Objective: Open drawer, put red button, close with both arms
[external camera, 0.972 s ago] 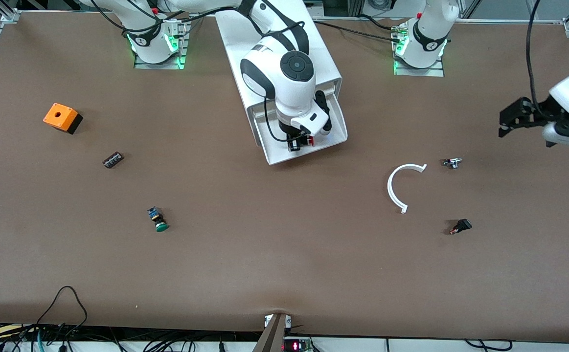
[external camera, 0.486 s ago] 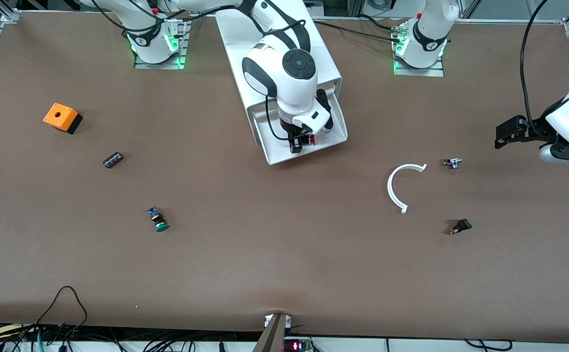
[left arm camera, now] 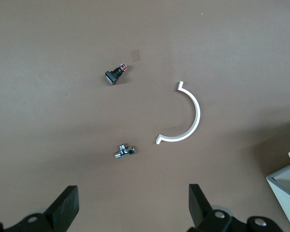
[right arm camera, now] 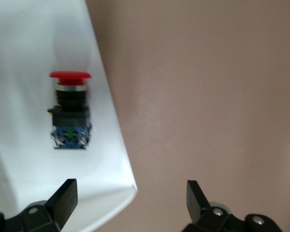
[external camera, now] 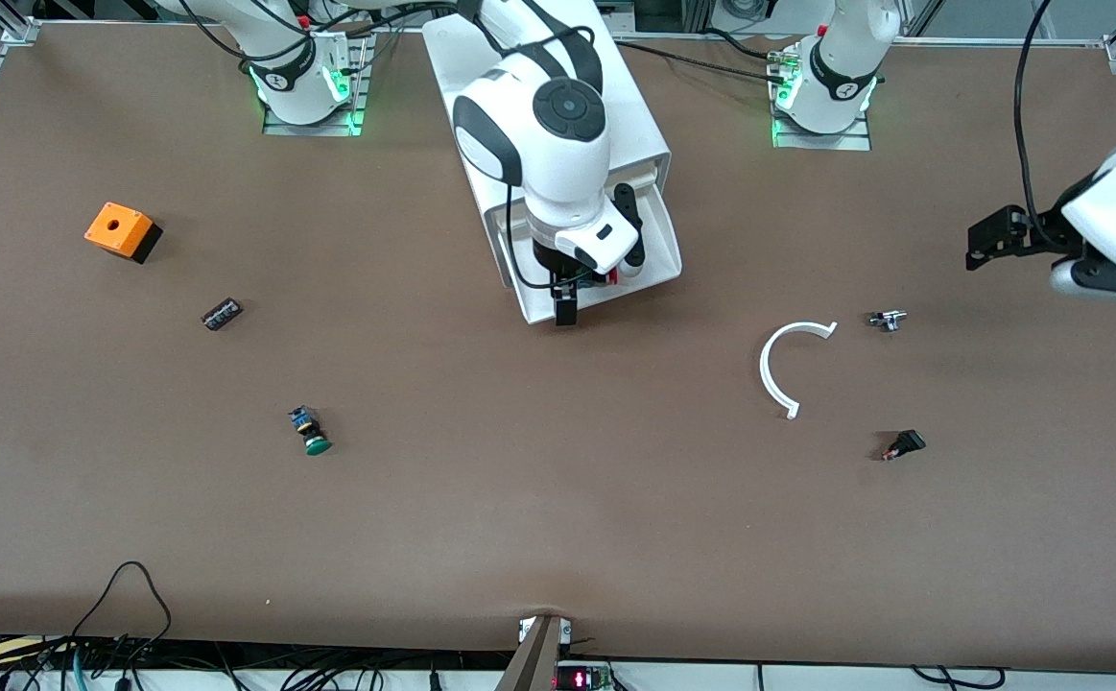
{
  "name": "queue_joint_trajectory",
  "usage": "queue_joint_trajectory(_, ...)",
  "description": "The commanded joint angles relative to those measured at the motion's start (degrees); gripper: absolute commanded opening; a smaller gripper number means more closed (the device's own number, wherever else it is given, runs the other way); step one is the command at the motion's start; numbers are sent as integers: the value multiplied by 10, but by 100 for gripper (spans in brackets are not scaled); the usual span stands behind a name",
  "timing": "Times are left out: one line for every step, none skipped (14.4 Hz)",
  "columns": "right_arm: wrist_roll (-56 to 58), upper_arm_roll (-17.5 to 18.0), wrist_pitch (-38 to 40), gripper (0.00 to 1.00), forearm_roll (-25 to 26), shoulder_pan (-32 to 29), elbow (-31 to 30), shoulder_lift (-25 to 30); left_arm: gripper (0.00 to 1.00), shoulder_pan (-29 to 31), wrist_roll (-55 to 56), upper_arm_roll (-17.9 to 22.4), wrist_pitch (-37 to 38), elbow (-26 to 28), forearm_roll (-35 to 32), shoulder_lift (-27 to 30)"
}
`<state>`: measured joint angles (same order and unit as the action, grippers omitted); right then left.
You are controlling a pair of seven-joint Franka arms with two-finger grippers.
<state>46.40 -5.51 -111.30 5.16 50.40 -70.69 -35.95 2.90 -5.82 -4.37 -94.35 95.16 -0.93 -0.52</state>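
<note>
Right pincer point(right arm camera: 130, 205) spread wide, empty, over open drawer's point(external camera: 658, 254) front edge; red button point(right arm camera: 70, 110) lay inside, released. Left pincer point(left arm camera: 133, 208) open, waiting over worktop point(external camera: 519, 499) near arc piece point(left arm camera: 183, 116). Placing done; closing next, judged needing only right pincer at drawer front.
</note>
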Motion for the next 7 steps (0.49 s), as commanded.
queue_joint_trajectory(-7, -47, 35, 100, 0, 8, 33, 11, 100, 8, 5, -6, -40, 84, 0, 69)
queue_joint_trajectory(-7, -56, 36, 100, 0, 8, 45, 18, 100, 7, 5, -6, -39, 83, 0, 68)
queue_joint_trajectory(-8, -66, 35, 100, -1, 8, 53, 25, 100, 7, 5, -6, -32, 78, 0, 68)
queue_joint_trajectory(-9, -78, 35, 100, -2, 7, 54, 31, 100, 7, 5, -6, -20, 71, 0, 65)
queue_joint_trajectory(-11, -85, 35, 100, -2, 4, 54, 38, 100, 7, 5, -6, -8, 62, 0, 58)
queue_joint_trajectory(-19, -87, 34, 100, -2, 1, 54, 46, 100, 7, 5, -6, -3, 54, 1, 53)
queue_joint_trajectory(-43, -88, 34, 100, -2, -2, 54, 51, 100, 6, 5, -6, -1, 52, 1, 49)
